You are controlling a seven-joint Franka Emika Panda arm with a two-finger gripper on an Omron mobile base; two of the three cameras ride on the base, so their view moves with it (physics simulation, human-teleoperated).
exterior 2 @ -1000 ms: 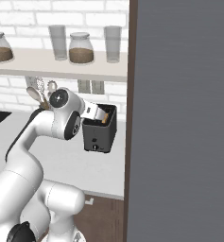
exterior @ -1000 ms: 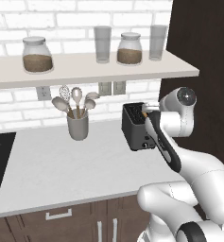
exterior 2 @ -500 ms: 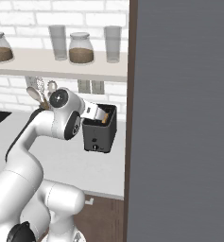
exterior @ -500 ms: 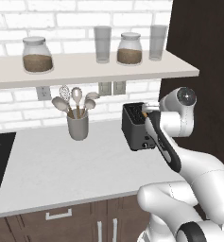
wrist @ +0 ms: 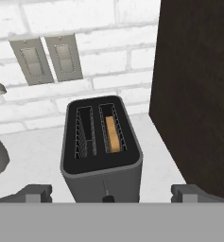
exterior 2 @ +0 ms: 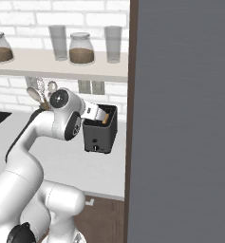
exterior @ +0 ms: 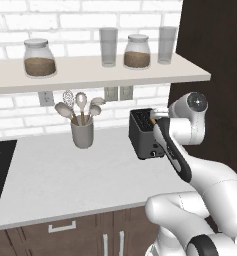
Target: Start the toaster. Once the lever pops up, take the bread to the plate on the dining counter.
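Bread [wrist: 113, 133] sits in toaster [wrist: 102, 160] (right slot)

Glossy white arm [exterior: 200, 180] built of fat rounded shells, smooth and seamless. Dark grey to black bands between the shells at each joint. Round dark cap [exterior: 196, 101] with a pale centre mark on the side of the upper joint; same disc [exterior 2: 58, 98] seen from the right base view. Long black strip [exterior: 171, 150], edged in white, running down one link. Dark oval patch [exterior 2: 76, 127] on the flank of another link. Black curved seam [exterior 2: 20, 138] tracing the lower link. Black ring [exterior: 202, 246] low on the body, another [exterior 2: 20, 234] on the other side. Two small dark grey blocky fingertips [wrist: 34, 192] of the jaws, square-edged. No cables, screws or lettering discernible.
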